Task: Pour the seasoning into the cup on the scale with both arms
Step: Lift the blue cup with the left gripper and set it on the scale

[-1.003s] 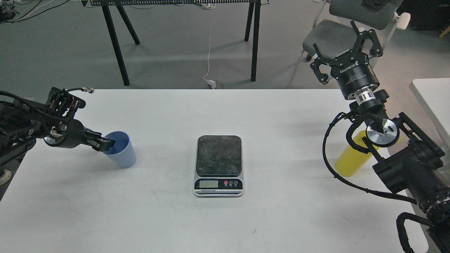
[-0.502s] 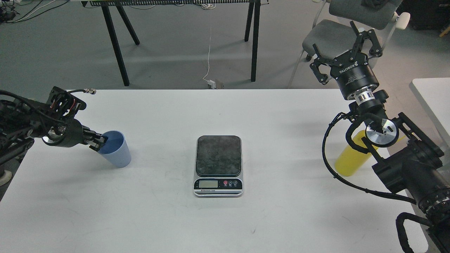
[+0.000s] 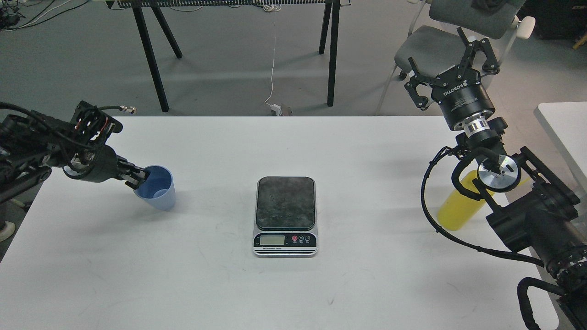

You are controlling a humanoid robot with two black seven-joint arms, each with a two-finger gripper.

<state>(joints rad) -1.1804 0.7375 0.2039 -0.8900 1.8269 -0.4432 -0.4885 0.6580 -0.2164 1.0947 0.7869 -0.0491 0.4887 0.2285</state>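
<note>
The light-blue cup (image 3: 158, 191) is at the table's left, tilted, with my left gripper (image 3: 137, 177) shut on its near-left rim, one finger inside. It looks raised off the table. The scale (image 3: 285, 215) lies flat at the table's middle, its dark plate bare. The yellow seasoning bottle (image 3: 456, 206) stands at the right edge; only its lower body shows, the cap is hidden behind my right wrist. My right gripper (image 3: 451, 57) is open and empty, pointing up and away, well above the bottle.
The white table (image 3: 293, 284) spans the view. A grey chair (image 3: 440, 41) stands behind the right gripper. Black table legs (image 3: 151, 59) stand on the floor beyond the far edge. Another white table's corner (image 3: 566, 123) is at far right.
My left gripper has lifted the cup and carried it a little up and to the right, after a small shift left. The right arm, bottle and scale have not moved.
</note>
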